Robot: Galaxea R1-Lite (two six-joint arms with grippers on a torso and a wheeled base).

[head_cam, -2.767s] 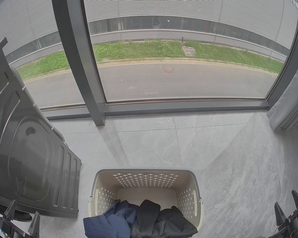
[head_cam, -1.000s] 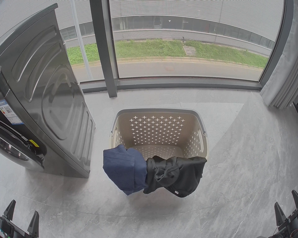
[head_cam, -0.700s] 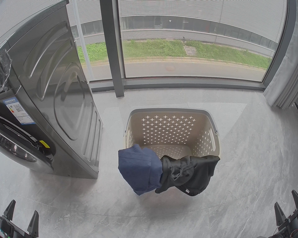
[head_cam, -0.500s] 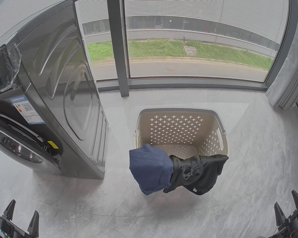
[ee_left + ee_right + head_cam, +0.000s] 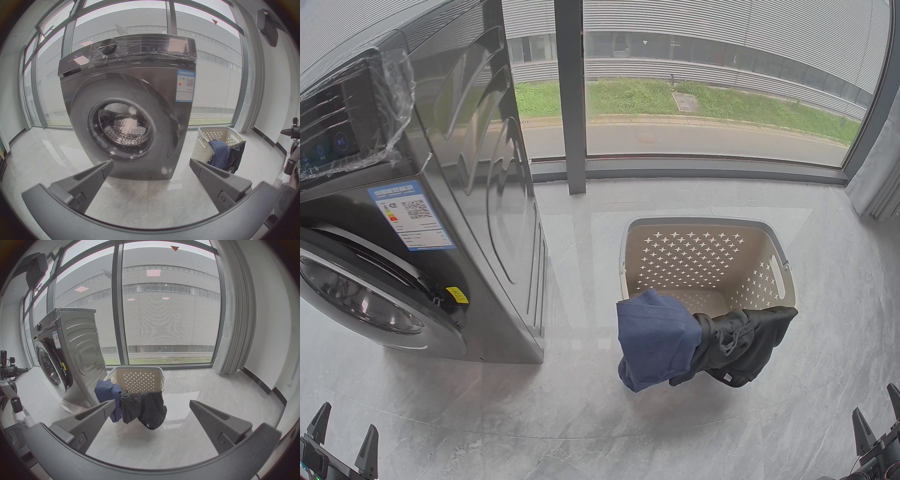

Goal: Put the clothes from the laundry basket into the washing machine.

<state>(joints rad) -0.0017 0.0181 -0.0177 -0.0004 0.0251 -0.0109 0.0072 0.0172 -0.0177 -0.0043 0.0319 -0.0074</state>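
At 8 o'clock, left claw spread wide, empty. At 9, washing machine, door seemingly shut. At 3, laundry basket, clothes draped over near rim. At 4, right claw likewise. Probably approach step; next, opening door.

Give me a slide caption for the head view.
Grey washing machine on the left, beige laundry basket beside it, blue garment and black garment draped over its near rim.

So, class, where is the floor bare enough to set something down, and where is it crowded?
Bare floor: between the washing machine and the laundry basket, and from basket to curtain. Crowded: the basket's near rim, draped with a blue garment and black garment.
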